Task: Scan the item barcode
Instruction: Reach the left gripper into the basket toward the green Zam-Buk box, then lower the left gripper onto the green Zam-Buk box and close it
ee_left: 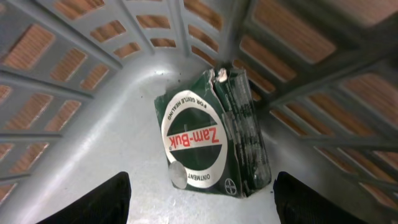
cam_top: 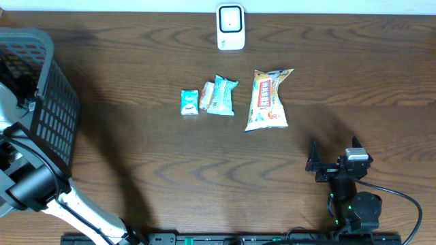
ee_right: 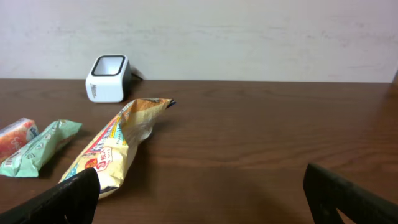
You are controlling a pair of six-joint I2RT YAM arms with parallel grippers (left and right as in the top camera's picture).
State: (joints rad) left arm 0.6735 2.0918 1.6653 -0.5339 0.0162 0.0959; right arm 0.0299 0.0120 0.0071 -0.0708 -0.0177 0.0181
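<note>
Inside the basket (ee_left: 93,130), seen only from the left wrist, a green Zam-Buk box (ee_left: 199,140) lies on its floor below the left gripper (ee_left: 202,204), jaws parted and empty; far from the basket, the right gripper (ee_right: 199,196) gapes wide.

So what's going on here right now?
The left fingers are down inside the grey basket, open on either side of a Zam-Buk packet lying on its floor, not gripping it. The right fingers sit open and empty near the snack packets. The scanner stands beyond them.

Left hand (ee_left: 200,200), right hand (ee_right: 202,198), jaws parted
</note>
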